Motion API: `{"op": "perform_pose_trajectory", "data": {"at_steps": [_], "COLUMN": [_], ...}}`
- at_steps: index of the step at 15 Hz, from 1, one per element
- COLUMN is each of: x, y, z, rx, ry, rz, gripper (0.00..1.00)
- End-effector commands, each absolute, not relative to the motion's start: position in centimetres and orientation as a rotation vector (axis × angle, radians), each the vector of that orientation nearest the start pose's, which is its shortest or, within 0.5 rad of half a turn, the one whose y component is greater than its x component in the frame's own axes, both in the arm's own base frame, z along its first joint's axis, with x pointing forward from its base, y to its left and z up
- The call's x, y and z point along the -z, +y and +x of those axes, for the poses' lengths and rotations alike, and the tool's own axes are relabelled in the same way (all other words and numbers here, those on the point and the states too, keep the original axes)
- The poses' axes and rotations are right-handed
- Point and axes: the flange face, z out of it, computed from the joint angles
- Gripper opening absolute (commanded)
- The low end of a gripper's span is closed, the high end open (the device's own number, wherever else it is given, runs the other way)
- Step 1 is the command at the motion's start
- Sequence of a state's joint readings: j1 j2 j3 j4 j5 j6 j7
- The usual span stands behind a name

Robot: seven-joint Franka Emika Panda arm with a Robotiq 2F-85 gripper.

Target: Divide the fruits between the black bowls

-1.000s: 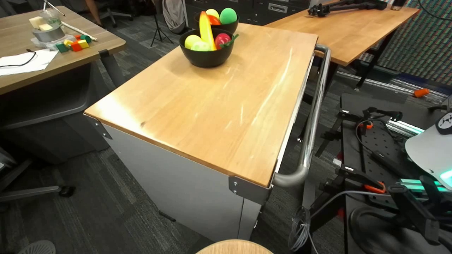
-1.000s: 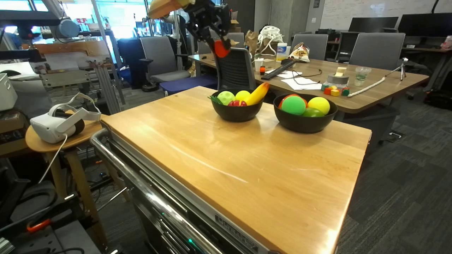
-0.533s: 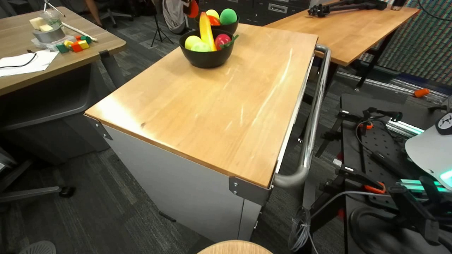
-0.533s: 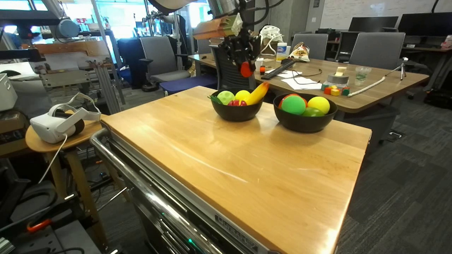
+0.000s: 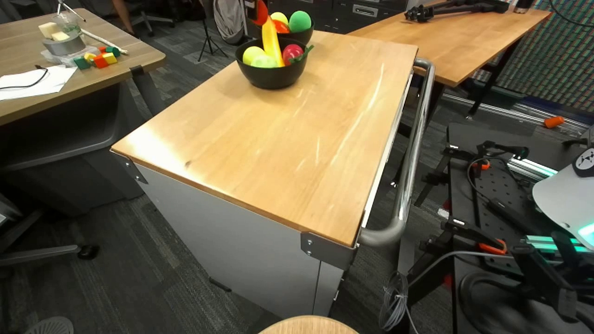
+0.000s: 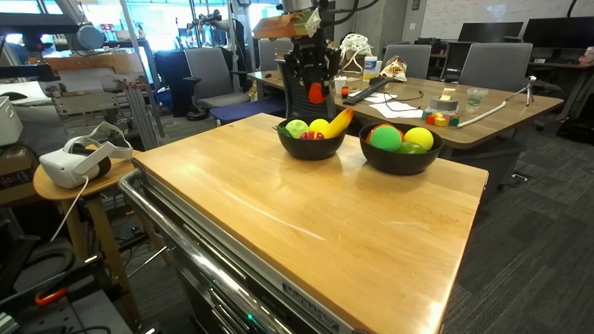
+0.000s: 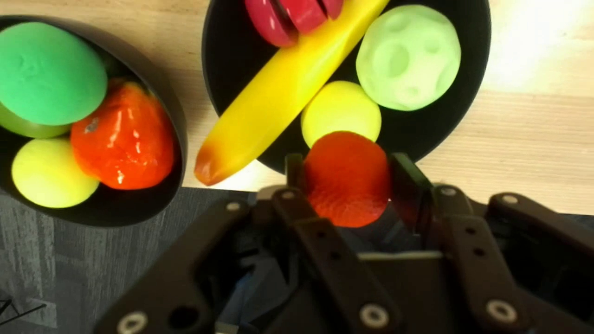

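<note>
Fingers [image 7: 410, 180] clamp round red fruit [image 7: 348, 181], higher than black bowl [image 7: 424, 129] with banana [image 7: 278, 102]; green ball [image 6: 386, 138] sits in neighbouring bowl [image 6: 400, 163].

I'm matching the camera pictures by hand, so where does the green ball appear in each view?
In an exterior view: green ball at top middle, in the farther black bowl.
In an exterior view: green ball right of centre, in the right-hand black bowl.
In the wrist view: green ball at upper left, in the left-hand black bowl.
Shared landmark: the yellow banana, in the neighbouring black bowl.
</note>
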State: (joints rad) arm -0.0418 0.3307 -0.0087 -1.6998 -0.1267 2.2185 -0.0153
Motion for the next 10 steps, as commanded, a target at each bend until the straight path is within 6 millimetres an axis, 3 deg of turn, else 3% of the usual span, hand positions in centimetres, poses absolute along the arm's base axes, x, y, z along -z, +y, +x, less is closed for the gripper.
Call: {"op": "perform_pose_trajectory", "data": {"at_steps": [1, 3, 4, 8, 10], "x": [-42.8, -42.2, -41.9, -41.8, -43.7], "y": [-4.5, -5.2, -5.5, -6.6, -7.5], "z": [65.1, 64.9, 64.8, 64.0, 63.0], "rx": [0.220, 0.195, 0.179, 0.182, 0.253], "ry": [-0.109, -0.128, -0.136, -0.173, -0.161], "rz": [-3.221, -3.218, -3.213, -3.236, -3.263], "gripper": [0.23, 0.23, 0.62, 0.96, 1.00]}}
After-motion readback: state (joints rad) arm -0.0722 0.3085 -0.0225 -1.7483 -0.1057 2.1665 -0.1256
